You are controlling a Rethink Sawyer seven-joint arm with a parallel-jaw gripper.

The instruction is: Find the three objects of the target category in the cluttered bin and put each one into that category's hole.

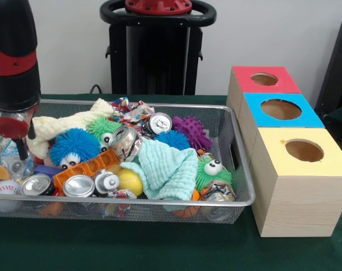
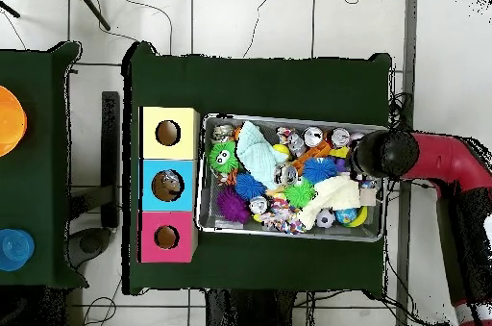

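Observation:
The wire mesh bin lies on the green table, full of clutter; it also shows in the overhead view. My gripper hangs at the bin's left end in the front view, down among the clutter. A see-through wrinkly bottle with a blue label sits right at it; I cannot tell whether it is held. In the overhead view the arm's head hides the gripper. The blue-topped box stands right of the bin with its round hole; something pale shows inside the hole in the overhead view.
A red-topped box and a yellow-topped box flank the blue one. The bin holds silver-topped cans, fuzzy balls with googly eyes, a mint cloth, a cream cloth, an orange block, a yellow ball and a baseball.

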